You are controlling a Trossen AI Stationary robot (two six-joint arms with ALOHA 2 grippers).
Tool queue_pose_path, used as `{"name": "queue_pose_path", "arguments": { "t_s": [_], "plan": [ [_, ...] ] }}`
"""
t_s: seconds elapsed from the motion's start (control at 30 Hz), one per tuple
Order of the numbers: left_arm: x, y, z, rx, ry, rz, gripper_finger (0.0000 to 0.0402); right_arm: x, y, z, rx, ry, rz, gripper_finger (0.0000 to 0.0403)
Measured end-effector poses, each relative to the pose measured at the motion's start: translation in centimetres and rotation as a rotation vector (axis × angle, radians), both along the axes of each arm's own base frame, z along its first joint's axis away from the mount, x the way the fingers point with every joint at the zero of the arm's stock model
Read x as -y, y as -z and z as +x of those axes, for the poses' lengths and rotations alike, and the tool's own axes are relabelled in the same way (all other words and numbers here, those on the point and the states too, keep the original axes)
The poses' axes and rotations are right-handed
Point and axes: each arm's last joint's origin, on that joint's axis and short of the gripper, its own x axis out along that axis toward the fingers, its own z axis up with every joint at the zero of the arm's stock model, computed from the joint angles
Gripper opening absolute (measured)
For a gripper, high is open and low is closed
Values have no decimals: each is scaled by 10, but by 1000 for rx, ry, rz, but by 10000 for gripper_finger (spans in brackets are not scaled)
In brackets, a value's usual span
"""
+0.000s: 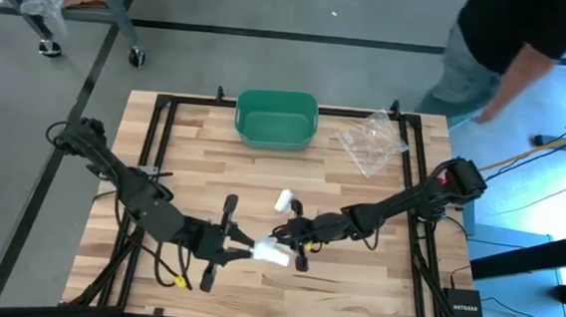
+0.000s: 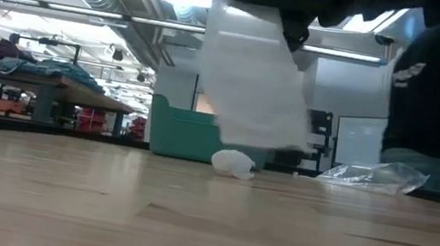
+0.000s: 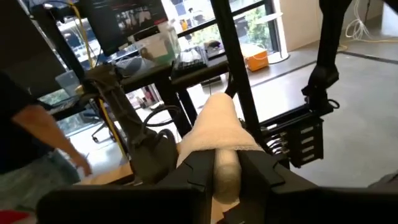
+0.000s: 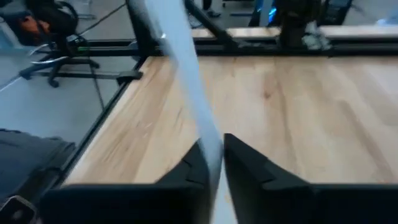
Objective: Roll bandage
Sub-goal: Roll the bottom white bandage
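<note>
1. White gauze, the bandage, sits at lower centre of the high view between both grippers. The left gripper is clamped on its rolled end; the right gripper meets it from the right. A second small white roll lies just above, and a green bin stands at upper centre.
2. Low view: a loose white sheet hangs from the top centre, clear of the table. The high view does not show this unrolled length.
3. Left wrist view: the fingers are closed on a partly wound roll.
4. Right wrist view: the fingers are pinched on a thin strip running to upper left.
5. Judgement: rolling is under way, and the hanging tail remains to be wound.
</note>
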Motion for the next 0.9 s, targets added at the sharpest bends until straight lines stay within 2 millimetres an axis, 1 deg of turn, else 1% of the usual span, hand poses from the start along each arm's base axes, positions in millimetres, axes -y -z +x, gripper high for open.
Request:
{"name": "queue_pose_path", "arguments": {
  "t_s": [0.1,0.17,0.2,0.3,0.37,0.43,0.5,0.6,0.73,0.8,0.9],
  "plan": [
    [-3,18,-3,12,-43,-6,40,1,2,2,-21,-2,13,87],
    [-8,25,-9,30,-56,-42,40,1,-2,2,-26,2,8,128],
    [-11,26,-12,41,-61,-62,40,1,-4,1,-29,2,5,149],
    [-17,23,-21,56,-74,-112,40,2,-24,-1,-1,1,13,203],
    [-18,21,-26,57,-94,-131,40,3,-36,-4,-6,0,11,230],
    [-17,21,-28,55,-118,-129,40,5,-43,-8,-33,1,0,250],
    [-13,23,-30,48,-122,-111,40,6,-53,-12,-38,1,-2,264],
    [-10,23,-32,46,-113,-108,40,7,-72,-13,5,9,11,276],
    [-8,20,-36,60,-122,-107,40,6,-87,-8,55,52,4,277],
    [-9,20,-36,61,-140,-100,40,6,-96,-2,120,49,23,277],
    [-9,20,-36,62,-158,-104,40,5,-103,3,175,60,78,277]
  ]
}}
